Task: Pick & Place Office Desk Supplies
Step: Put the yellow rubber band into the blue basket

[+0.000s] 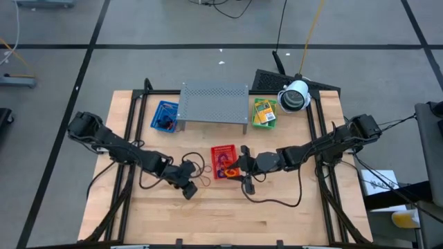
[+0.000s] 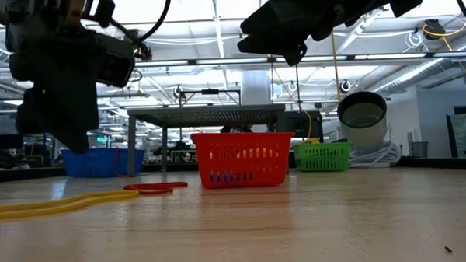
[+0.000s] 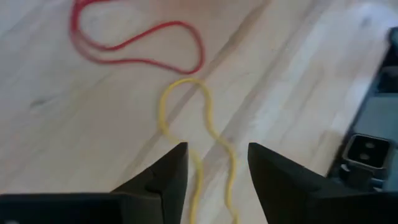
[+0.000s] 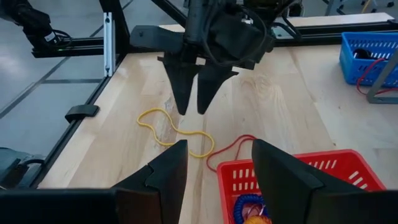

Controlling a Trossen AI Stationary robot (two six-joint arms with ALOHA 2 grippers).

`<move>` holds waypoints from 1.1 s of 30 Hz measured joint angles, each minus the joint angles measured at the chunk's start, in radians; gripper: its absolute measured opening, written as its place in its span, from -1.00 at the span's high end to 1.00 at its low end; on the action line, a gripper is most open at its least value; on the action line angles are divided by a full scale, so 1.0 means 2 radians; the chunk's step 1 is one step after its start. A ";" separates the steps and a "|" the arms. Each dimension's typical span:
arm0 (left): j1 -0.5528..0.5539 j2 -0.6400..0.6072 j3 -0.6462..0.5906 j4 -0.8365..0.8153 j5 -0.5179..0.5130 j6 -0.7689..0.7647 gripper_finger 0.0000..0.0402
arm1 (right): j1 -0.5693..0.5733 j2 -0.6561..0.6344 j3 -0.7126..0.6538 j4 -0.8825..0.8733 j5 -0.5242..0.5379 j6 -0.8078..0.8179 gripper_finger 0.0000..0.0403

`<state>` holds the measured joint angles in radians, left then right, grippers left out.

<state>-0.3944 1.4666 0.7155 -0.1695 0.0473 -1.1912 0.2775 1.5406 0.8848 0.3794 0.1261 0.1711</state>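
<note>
The left hand (image 3: 212, 177) is hovering spread over a yellow band (image 3: 205, 134) lying flat on the bench (image 1: 291, 221) just beside the red basket (image 1: 223, 161); it needs lowering squarely astride one strand before pinching, while the right hand (image 4: 214, 168) is waiting spread above that basket.

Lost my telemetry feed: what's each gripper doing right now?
Left gripper: open, empty, above the yellow rubber band.
Right gripper: open, empty, over the red basket.

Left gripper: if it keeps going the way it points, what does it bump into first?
Probably the yellow rubber band lying on the wooden table: the left gripper points down at it, jaws apart.
</note>
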 joint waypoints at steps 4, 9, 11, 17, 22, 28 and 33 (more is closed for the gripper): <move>-0.006 0.000 0.000 0.009 -0.011 0.000 0.12 | 0.000 0.000 0.000 0.000 0.000 0.000 0.16; -0.015 0.000 0.000 0.009 -0.015 0.002 0.12 | 0.000 0.000 0.000 0.000 0.000 0.000 0.16; -0.020 0.002 0.000 0.011 -0.025 0.017 0.12 | 0.000 0.000 0.000 0.000 0.000 -0.001 0.16; -0.054 0.022 0.001 0.035 -0.090 0.078 0.12 | 0.000 0.000 0.000 0.000 0.001 -0.003 0.16; -0.086 0.065 0.001 0.056 -0.150 0.108 0.12 | 0.000 0.000 0.000 0.003 0.001 -0.003 0.16; -0.103 0.113 0.001 0.073 -0.183 0.106 0.12 | 0.000 0.000 0.000 0.007 0.001 -0.001 0.16; -0.111 0.135 0.002 0.097 -0.224 0.101 0.12 | 0.001 0.000 0.000 0.014 0.002 0.000 0.16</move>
<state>-0.6157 1.7372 0.7189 0.0246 -0.4011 -0.9883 0.2796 1.5414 0.8841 0.4070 0.1291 0.1711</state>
